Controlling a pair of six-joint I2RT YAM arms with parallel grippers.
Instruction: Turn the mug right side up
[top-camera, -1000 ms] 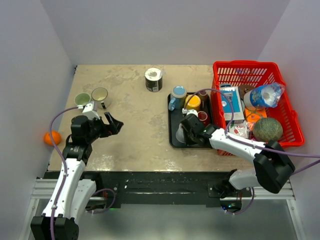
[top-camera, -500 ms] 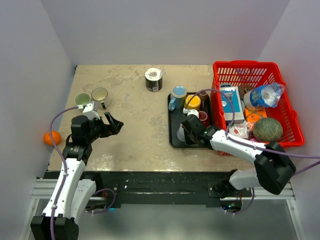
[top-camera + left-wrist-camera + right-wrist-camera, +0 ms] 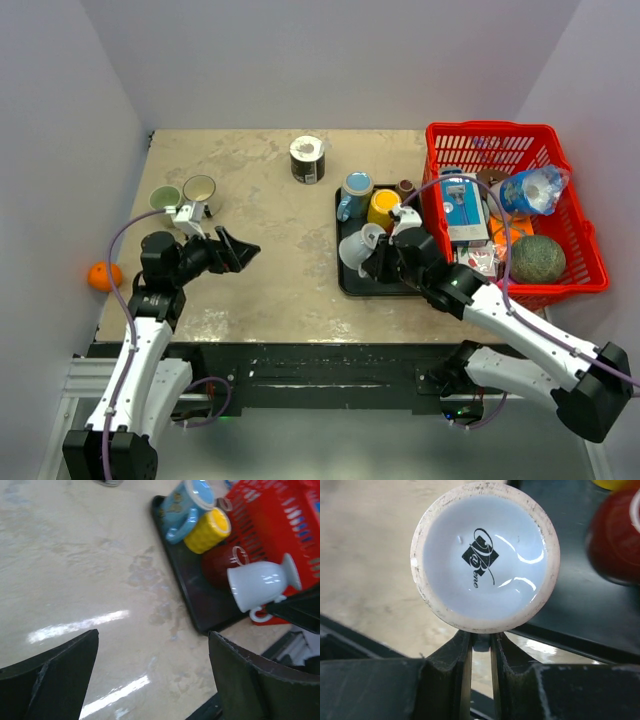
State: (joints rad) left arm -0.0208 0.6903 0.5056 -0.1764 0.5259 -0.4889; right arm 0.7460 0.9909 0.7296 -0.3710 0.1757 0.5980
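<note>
Reorientation step, grasp made. The right end effector (image 3: 481, 642) was clamped on the handle of the white mug (image 3: 485, 555). The mug appeared to be held off the near-left part of the black tray (image 3: 350, 285), lying roughly level with its stamped base toward the wrist camera. The left end effector (image 3: 152, 665) stood wide apart over the tabletop (image 3: 260, 190), holding nothing. The next move probably called for a wrist roll to bring the mouth uppermost, then a gentle lowering onto a bare patch.
</note>
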